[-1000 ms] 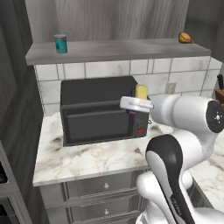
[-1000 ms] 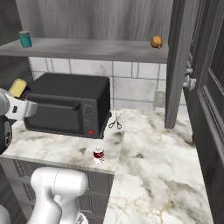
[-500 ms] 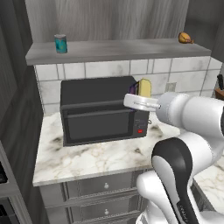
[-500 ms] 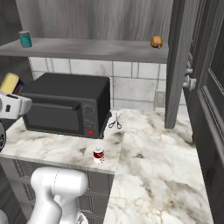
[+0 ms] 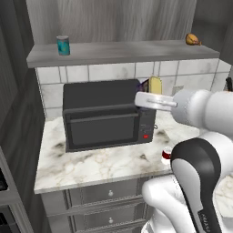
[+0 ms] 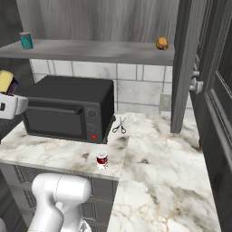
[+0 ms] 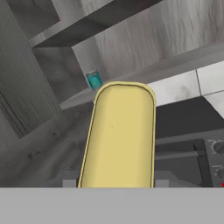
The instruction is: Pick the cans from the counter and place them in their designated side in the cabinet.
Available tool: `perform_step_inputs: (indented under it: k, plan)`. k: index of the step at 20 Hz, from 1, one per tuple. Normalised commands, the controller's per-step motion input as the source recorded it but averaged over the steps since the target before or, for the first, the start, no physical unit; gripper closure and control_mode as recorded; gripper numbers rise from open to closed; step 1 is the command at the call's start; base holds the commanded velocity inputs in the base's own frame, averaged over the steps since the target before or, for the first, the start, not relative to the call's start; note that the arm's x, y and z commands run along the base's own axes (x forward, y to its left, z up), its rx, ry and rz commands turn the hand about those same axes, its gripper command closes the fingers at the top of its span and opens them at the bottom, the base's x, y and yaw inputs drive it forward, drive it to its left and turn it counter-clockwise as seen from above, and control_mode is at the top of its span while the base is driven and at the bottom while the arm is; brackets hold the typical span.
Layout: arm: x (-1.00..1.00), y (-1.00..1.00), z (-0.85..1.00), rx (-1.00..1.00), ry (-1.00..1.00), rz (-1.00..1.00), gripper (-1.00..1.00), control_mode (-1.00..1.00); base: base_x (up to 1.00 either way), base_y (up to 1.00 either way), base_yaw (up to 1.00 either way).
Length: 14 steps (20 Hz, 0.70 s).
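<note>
The white arm bends up from the base and reaches sideways at about the height of the black box-shaped microwave's (image 5: 109, 113) top. Its two-finger gripper (image 5: 146, 91) is clamped on the small rounded box-shaped can with a yellow top and dark blue body (image 5: 154, 85), carried in the air in front of the microwave. In the hand view the can's yellow top (image 7: 119, 133) stands straight ahead of the hand.

Above and ahead of the hand runs the long flat grey shelf board of the grey wood-grain cabinet (image 5: 123, 52). On that board, far off to the side the hand points toward, stands a teal cylindrical can (image 5: 63, 45), upright; the hand view shows it just past the held can's top (image 7: 94, 80). At the board's other end, behind the hand, lies a brown-orange lumpy food item (image 5: 193, 40).

Below the hand lies the white marble counter with grey veining (image 6: 154, 154). The small red can with white bands (image 6: 102, 160) stands upright near the counter's front edge, well below the gripper. A pair of dark scissors (image 6: 119, 126) lies just beside the microwave.
</note>
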Motion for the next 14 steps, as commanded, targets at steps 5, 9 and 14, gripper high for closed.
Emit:
perform_step_inputs:
  k: [5, 9, 14]
  plan:
    - [-0.06, -0.01, 0.22, 0.01, 0.02, 0.04, 1.0, -1.0, 0.0, 0.0, 0.0]
    - [0.06, 0.0, 0.31, 0.04, 0.05, 0.04, 1.0, -1.0, 0.0, 0.0, 0.0]
    - [0.13, -0.01, 0.29, 0.04, 0.05, 0.04, 1.0, -1.0, 0.0, 0.0, 0.0]
